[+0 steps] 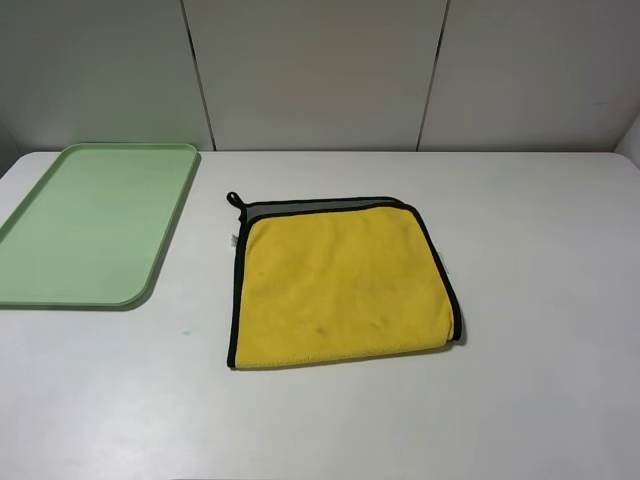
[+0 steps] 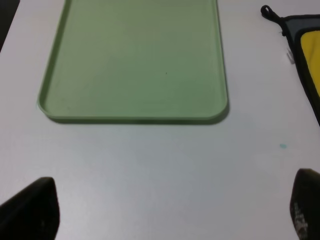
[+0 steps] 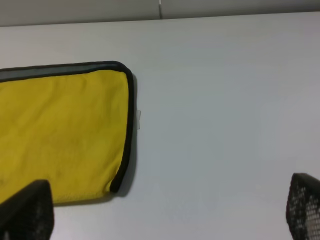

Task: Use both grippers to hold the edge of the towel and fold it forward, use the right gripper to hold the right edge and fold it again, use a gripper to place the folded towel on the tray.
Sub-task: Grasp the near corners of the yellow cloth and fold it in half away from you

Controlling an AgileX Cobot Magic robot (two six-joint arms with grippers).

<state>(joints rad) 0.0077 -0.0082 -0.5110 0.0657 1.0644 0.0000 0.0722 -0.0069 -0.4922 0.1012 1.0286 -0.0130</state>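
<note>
Towel [image 1: 340, 285] looks folded once, flat on tabletop [image 1: 530, 400]. Left gripper [image 2: 170, 212], right gripper [image 3: 165, 210] both spread, empty. Next: right gripper pinches right edge [image 1: 446, 285], folds across.

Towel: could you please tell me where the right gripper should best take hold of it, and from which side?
Probably the black-hemmed right edge of the towel, approached from the right by the right gripper, whose jaws are open. The towel lies flat, apparently doubled, so a low pinch should catch both layers where the hems meet.
</note>
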